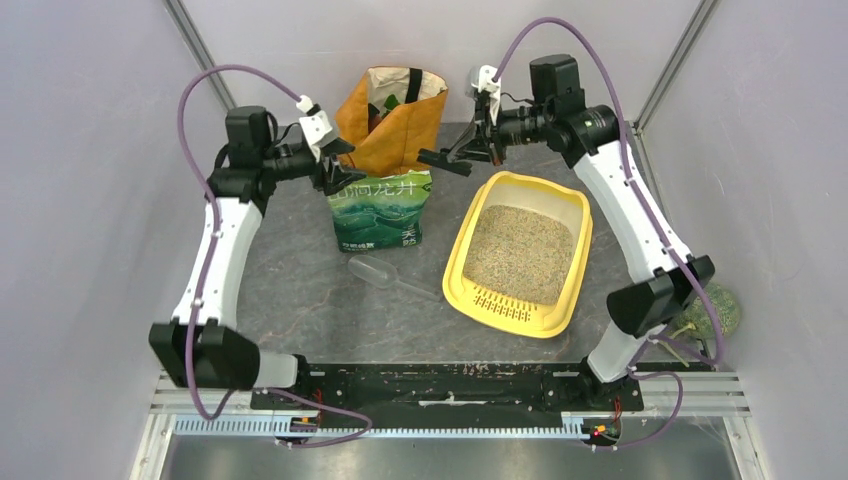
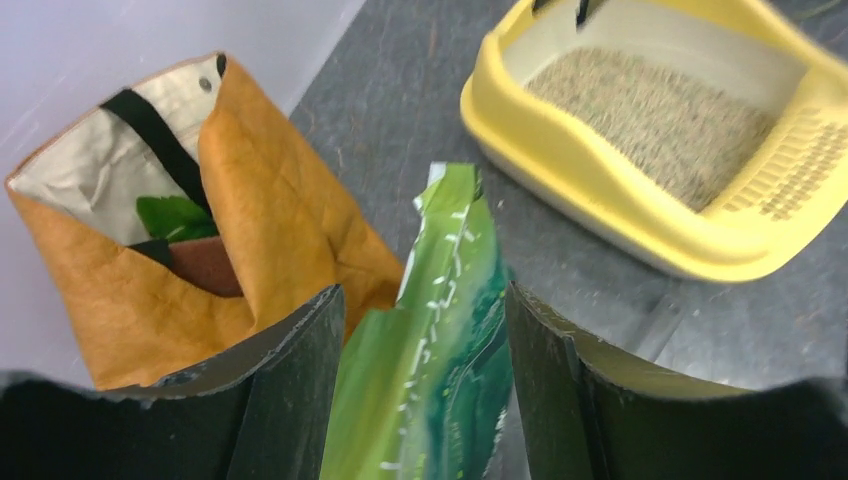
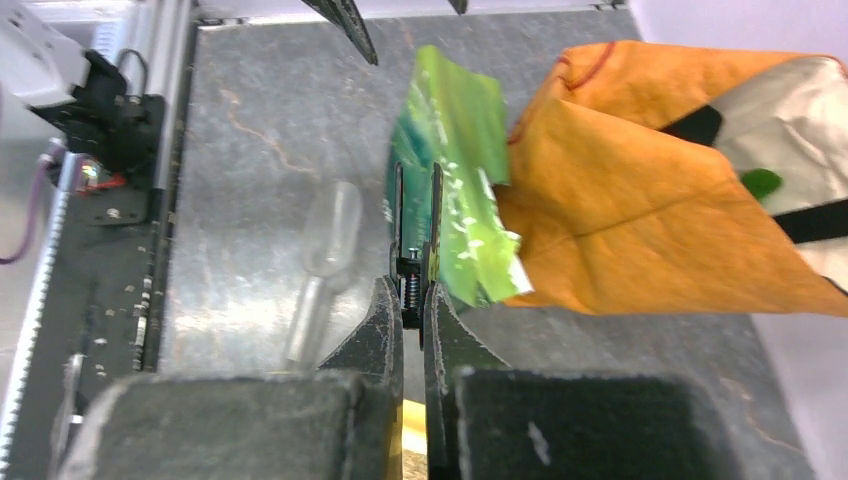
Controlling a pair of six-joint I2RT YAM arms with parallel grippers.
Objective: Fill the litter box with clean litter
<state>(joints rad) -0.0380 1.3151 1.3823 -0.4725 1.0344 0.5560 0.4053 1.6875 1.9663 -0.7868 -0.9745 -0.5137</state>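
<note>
Litter box: the litter box (image 1: 457, 265) is sitting toward the right edge of the worktop (image 1: 300, 290), slotted lip facing the near edge, and a bed of clean litter (image 1: 520, 250) is already covering its floor.
Supply: the green bag (image 1: 380, 210) is standing upright at the middle, toward the far edge, touching the orange bag (image 1: 395, 130) behind it.
Left gripper: the left gripper (image 2: 422, 300) is hanging over the bag's top, fingers spread wide with the crinkled top edge running between them, nothing pinched.
Right gripper: the right gripper (image 3: 410, 288) is hovering just beyond the box's far left corner, fingers pressed together on a black clip (image 1: 445, 160).
Handling: I'm reckoning that bag is heavy low down and floppy up top, with slick film. Pinching the top seam looks safest, since a one-sided lift could be spilling granules.
Scoop: a clear scoop (image 1: 385, 275) is lying between bag and box.
Surface: dark, stone-patterned, matte, looking flat.
Room: pale walls (image 1: 90, 150) are closing in on three sides.
</note>
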